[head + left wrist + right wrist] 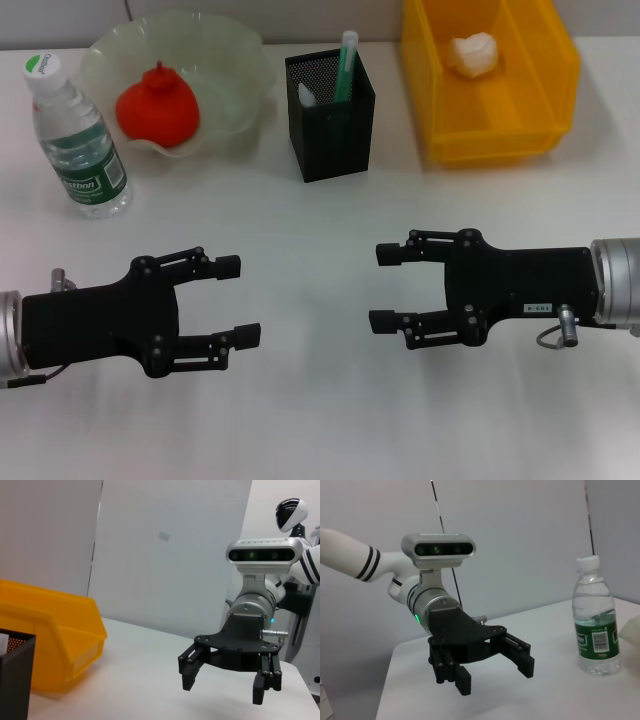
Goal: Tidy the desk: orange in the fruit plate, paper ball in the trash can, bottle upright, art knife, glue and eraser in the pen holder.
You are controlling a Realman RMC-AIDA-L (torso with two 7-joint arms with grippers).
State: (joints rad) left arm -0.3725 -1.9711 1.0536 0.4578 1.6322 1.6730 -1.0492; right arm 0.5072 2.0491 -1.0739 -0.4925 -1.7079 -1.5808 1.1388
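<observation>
The orange (158,108) lies in the pale green fruit plate (235,45) at the back left. Left of it the bottle (78,140) stands upright, also showing in the right wrist view as the bottle (596,625). The paper ball (473,55) rests inside the yellow trash can (500,140). In the black mesh pen holder (335,140) stand a green-and-white stick (346,62) and a white item (307,96); which is art knife or glue I cannot tell. The eraser is hidden. My left gripper (240,300) and right gripper (382,287) hover open and empty, facing each other near the front.
The left wrist view shows the right gripper (223,687) above the white desk, with the trash can (50,640) and the pen holder (12,675) beside it. The right wrist view shows the left gripper (496,676). White desk (320,420) lies between and before the arms.
</observation>
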